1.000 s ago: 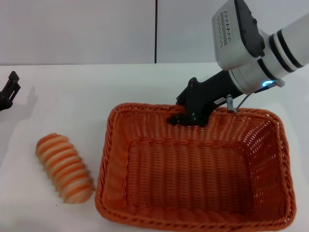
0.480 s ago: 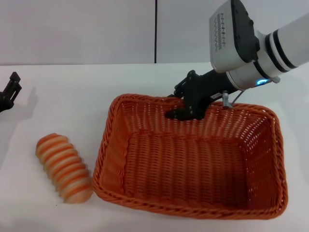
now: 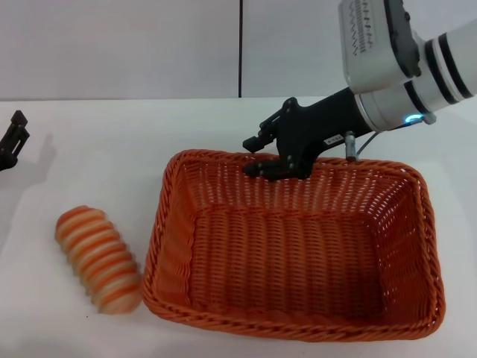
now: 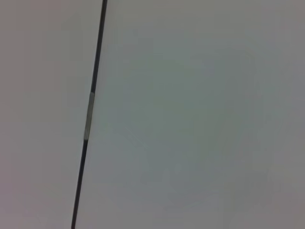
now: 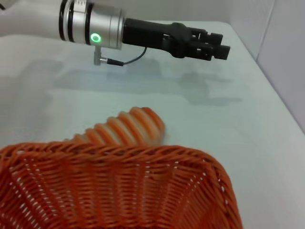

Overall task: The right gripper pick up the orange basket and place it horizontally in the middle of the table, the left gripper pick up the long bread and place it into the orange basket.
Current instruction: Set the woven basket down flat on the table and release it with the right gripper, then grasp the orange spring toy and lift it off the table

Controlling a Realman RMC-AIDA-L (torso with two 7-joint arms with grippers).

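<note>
I have the right pincer [image 3: 256, 156] at the far rim of the orange basket [image 3: 291, 253], at about 12 o'clock on the basket as my head view shows it. Its black fingers stand parted, one above the braided rim and one just over the inner side of the far wall; I cannot tell whether either one touches the wicker. Nothing is held between them. The white arm with its blue ring runs off toward 2 o'clock.

The orange basket lies flat on the white tabletop [image 3: 112, 142], its long side running 3 to 9 o'clock, open side up and holding nothing.

The long bread [image 3: 99, 258] lies on the tabletop just beside the basket's short wall at 9 o'clock, angled from 11 to 5 o'clock, its near end close to the basket's near corner. My right wrist view shows the loaf [image 5: 125, 128] just beyond the rim [image 5: 119, 155].

The left pincer [image 5: 208, 46] hangs over the tabletop well apart from the loaf, at the 9 o'clock edge of my head view [image 3: 13, 139]. It is open.
</note>
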